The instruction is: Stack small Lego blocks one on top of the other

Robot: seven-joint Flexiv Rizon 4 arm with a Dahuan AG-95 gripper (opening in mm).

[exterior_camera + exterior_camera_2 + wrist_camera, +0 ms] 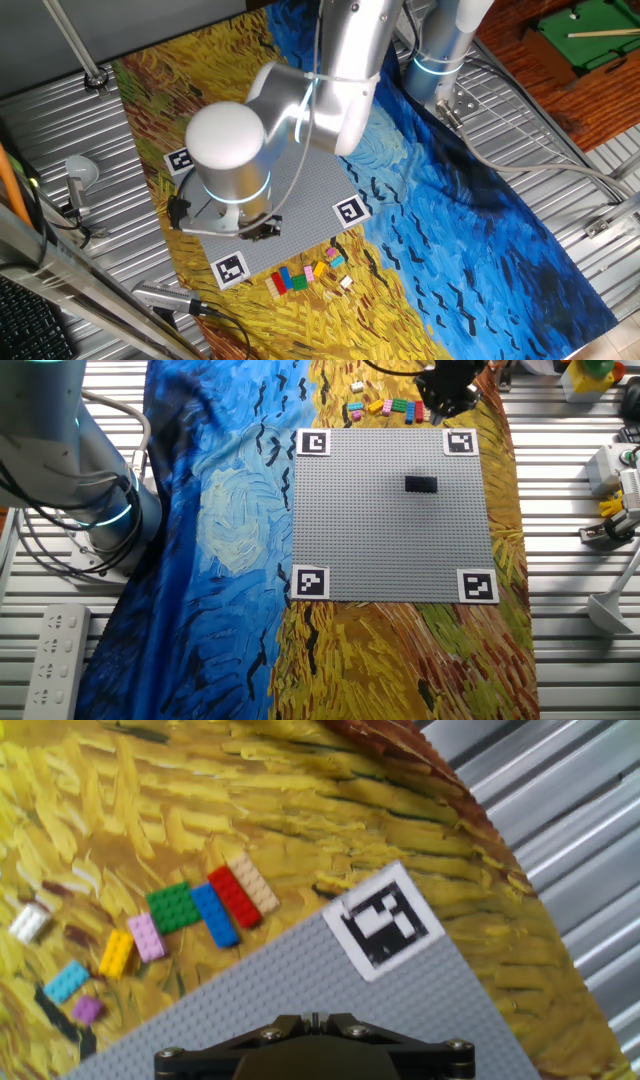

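A row of small Lego blocks lies on the yellow cloth just off the grey baseplate (pixel 300 990): tan (pixel 253 885), red (pixel 233 896), blue (pixel 215 915), green (pixel 173 906), pink (pixel 147 937), yellow (pixel 116 953), light blue (pixel 66 982), purple (pixel 87 1010) and white (pixel 30 922). They also show in one fixed view (pixel 300 276) and in the other fixed view (pixel 385 407). The flat black block (pixel 421 484) sits alone on the baseplate. My gripper (pixel 315 1017) hangs over the baseplate's corner near the row, jaws together and empty. It also shows in the fixed views (pixel 262 228) (pixel 445 398).
Black-and-white square markers sit at the baseplate's corners, one (pixel 383 920) right by the gripper. The painted cloth (pixel 220 510) covers the table, with ribbed metal (pixel 560 810) beyond it. The arm's base (pixel 90 510) and cables stand on the far side.
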